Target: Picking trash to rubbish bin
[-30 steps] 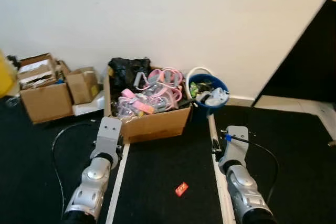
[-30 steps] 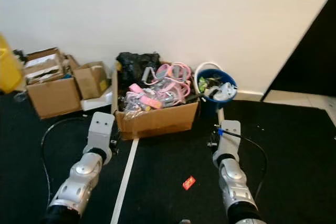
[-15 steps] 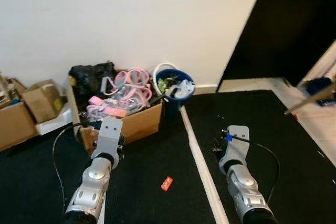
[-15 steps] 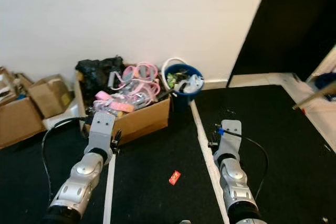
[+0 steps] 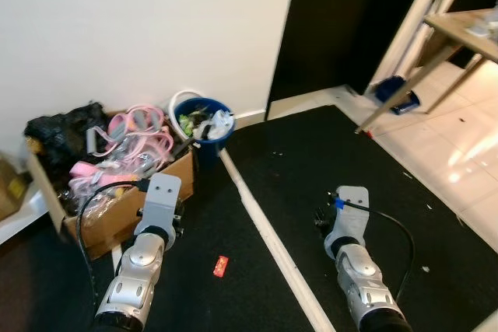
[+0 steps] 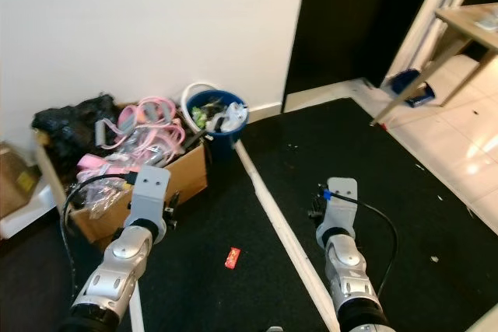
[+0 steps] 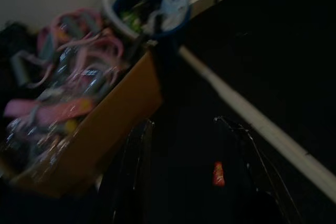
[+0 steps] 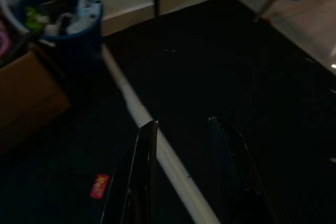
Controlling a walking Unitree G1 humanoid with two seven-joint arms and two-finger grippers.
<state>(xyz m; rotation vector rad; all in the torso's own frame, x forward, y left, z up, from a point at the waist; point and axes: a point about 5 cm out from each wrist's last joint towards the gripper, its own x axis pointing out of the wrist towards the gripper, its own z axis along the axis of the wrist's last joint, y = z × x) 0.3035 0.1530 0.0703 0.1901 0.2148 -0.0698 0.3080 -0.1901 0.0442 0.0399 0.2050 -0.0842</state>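
While unheld: one red wrapper [image 5: 221, 265] (floor), one blue bin [image 5: 204, 121].

**No readable text**

No word, brand, number or sign can be read anywhere. The red wrapper [image 5: 221, 265] on the black mat [image 5: 327, 161] bears print, but it is too small and blurred to make out.

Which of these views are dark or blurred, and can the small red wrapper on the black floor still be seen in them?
Head views: bright, sharp, red wrapper clear. Left wrist view: dim and blurred, wrapper visible between the left gripper fingers. Right wrist view: dark, wrapper faint beside the right gripper.
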